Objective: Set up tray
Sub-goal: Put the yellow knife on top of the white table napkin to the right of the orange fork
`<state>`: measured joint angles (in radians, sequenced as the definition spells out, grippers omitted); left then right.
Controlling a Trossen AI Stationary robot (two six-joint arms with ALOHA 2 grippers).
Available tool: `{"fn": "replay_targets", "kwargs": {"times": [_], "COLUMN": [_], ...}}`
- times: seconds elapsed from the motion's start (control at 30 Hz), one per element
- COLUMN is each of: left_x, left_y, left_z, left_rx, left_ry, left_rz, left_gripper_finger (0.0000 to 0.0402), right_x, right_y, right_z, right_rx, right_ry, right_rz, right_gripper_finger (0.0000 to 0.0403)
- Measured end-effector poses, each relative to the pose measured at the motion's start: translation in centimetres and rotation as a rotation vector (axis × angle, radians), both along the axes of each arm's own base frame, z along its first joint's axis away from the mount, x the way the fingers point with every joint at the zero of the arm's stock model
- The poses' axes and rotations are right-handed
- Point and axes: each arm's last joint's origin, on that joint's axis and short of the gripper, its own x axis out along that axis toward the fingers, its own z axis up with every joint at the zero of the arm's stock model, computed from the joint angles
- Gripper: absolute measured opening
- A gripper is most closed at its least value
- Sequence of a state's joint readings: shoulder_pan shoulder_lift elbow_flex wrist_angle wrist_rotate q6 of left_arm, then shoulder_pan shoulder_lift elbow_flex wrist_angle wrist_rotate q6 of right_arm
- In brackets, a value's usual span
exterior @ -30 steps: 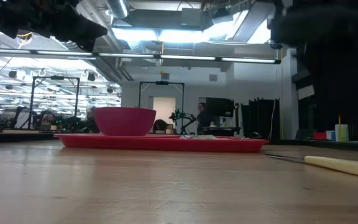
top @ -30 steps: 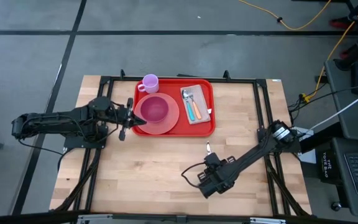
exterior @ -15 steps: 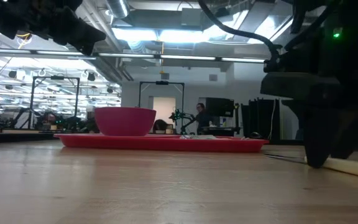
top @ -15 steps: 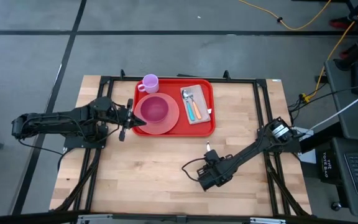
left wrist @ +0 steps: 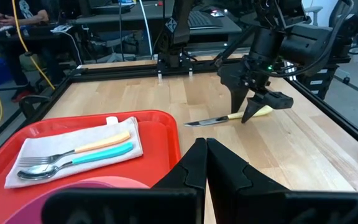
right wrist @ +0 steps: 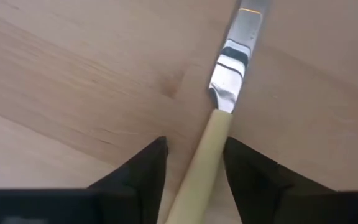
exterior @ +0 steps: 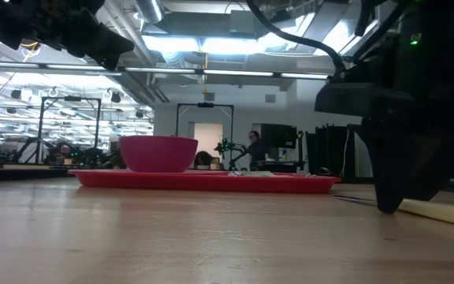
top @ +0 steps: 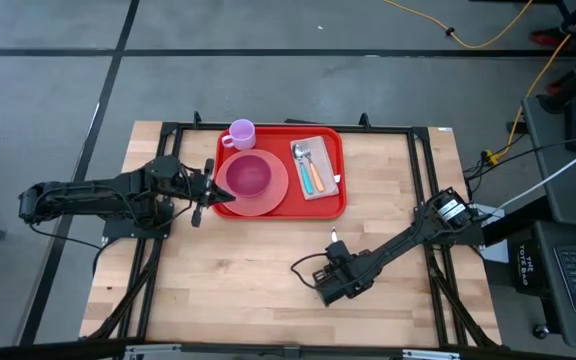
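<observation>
Knife (right wrist: 194, 174) pickup is what I judge to be in hand: my right gripper (right wrist: 191, 163) straddles its pale handle with fingers spread, so I must close and lift toward the tray (top: 336, 205), well apart, where my left gripper (left wrist: 207, 163) waits pressed together.

Right claw (right wrist: 191, 163) open, lowered

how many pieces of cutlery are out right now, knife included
3: a fork and a spoon side by side on the napkin in the tray, and a knife on the table between the right gripper's open fingers.
</observation>
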<state>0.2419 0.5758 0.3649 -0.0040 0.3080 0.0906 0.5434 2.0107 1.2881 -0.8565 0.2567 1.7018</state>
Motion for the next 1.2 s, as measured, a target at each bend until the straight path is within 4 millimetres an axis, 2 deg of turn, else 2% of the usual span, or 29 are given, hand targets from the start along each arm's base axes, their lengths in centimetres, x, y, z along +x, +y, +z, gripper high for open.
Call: {"fn": "replay_targets", "kwargs": {"times": [0.37,0.67,0.93,1.2], "left_x": [0.0,0.0,0.0,0.0], "left_y": [0.0,0.0,0.0,0.0], "left_z": [0.0,0.0,0.0,0.0], "left_rx": [-0.002,-0.002,-0.001,0.000], "left_ry": [0.000,0.001,0.001,0.001], "left_rz": [0.000,0.000,0.000,-0.001], "left_gripper_finger": [0.0002,0.0002,0.0002,0.0002], "right_x": [0.0,0.0,0.1,0.0], "right_y": [0.1,0.1,0.6,0.6], "right_z": [0.0,-0.1,0.2,2.7], "right_rx": [0.011,-0.009,-0.029,0.014], "right_ry": [-0.004,-0.032,-0.062,-0.079], "right_rz": [-0.024,-0.069,-0.032,0.143], "right_gripper_finger": [0.0125,0.0049,0.0048,0.0048]}}
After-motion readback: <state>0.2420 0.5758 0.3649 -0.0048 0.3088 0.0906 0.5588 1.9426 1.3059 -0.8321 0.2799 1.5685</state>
